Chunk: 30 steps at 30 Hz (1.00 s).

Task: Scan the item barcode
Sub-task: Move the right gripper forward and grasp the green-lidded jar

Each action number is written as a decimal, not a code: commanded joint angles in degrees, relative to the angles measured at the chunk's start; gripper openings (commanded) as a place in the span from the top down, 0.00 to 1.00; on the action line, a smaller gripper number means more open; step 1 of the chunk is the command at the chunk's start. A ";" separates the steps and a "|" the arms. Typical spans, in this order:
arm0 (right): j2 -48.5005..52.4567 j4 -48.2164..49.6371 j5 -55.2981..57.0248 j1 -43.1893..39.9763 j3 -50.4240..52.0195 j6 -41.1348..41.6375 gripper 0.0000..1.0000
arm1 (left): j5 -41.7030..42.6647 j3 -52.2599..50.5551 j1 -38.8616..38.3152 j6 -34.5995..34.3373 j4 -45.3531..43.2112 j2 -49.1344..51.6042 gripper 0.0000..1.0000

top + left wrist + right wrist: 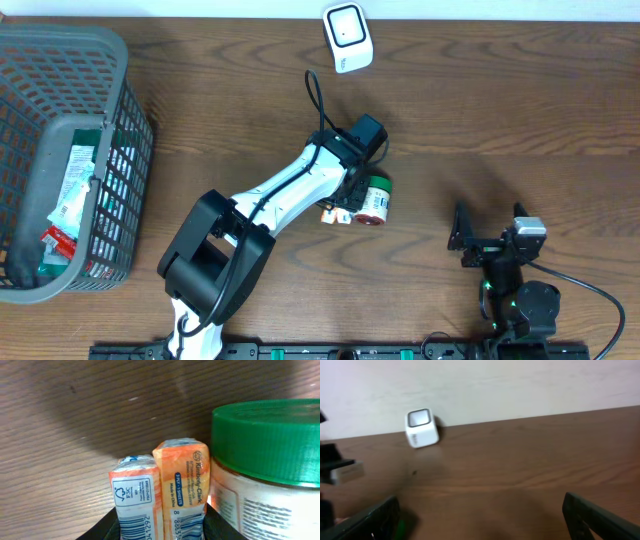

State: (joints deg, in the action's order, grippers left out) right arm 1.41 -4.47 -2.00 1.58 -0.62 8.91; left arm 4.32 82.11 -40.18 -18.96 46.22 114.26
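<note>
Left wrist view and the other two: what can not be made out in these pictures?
Barcodes on the orange packet: left wrist view, cut off by the bottom edge.
Label of the jar: left wrist view, blurred and cut off by the right edge.
Items in the basket: overhead view, too small to read, partly behind its wall.
Window of the scanner: right wrist view, blurred.

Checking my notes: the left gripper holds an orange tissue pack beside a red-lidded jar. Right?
No: the lid is green, not red, per the left wrist view. The left gripper does hold the orange tissue pack beside that jar.
</note>
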 commanded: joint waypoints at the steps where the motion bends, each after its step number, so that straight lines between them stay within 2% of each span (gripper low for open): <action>1: 0.90 -4.59 -2.01 0.11 -7.15 2.19 0.01 | -5.35 -0.22 1.36 1.16 1.60 0.74 0.60; 7: 11.82 -19.63 -0.92 0.13 -23.65 3.26 0.01 | -8.70 -0.22 4.13 1.14 2.16 -3.93 0.60; 14: 39.52 -42.75 -7.41 0.52 -47.06 4.02 0.01 | -8.66 -0.22 9.97 0.24 2.60 -10.54 0.60; 16: 47.06 -46.90 -12.33 1.05 -52.11 4.42 0.01 | -8.63 -0.24 11.80 0.24 3.37 -11.30 0.59; 17: 53.18 -46.80 -21.11 1.25 -55.43 4.42 0.01 | -8.59 -0.24 13.46 0.26 4.39 -11.47 0.59; 19: 58.55 -46.62 -29.07 1.27 -57.07 4.35 0.01 | -8.00 -0.24 14.84 0.28 5.60 -11.47 0.59; 20: 61.09 -45.55 -32.20 1.49 -57.00 4.42 0.04 | -7.98 -0.24 15.37 0.28 6.16 -11.47 0.59; 21: 63.69 -44.76 -32.52 1.77 -57.02 6.27 0.18 | -8.00 -0.24 15.76 0.28 6.73 -11.47 0.59; 22: 65.99 -44.59 -31.39 2.19 -57.02 8.81 0.20 | -7.98 -0.24 16.02 0.28 7.02 -11.47 0.59; 24: 71.23 -44.22 -26.75 3.89 -57.02 12.66 0.18 | -7.98 -0.24 16.35 0.28 7.69 -11.47 0.58; 30: 83.14 -37.90 -20.44 13.03 -57.02 16.55 0.10 | -8.00 -0.24 16.33 0.31 7.74 -11.47 0.56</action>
State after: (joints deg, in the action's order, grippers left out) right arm 81.19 -44.40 -24.56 10.37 -57.28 20.93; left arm -3.18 82.06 -23.83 -18.17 53.71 102.96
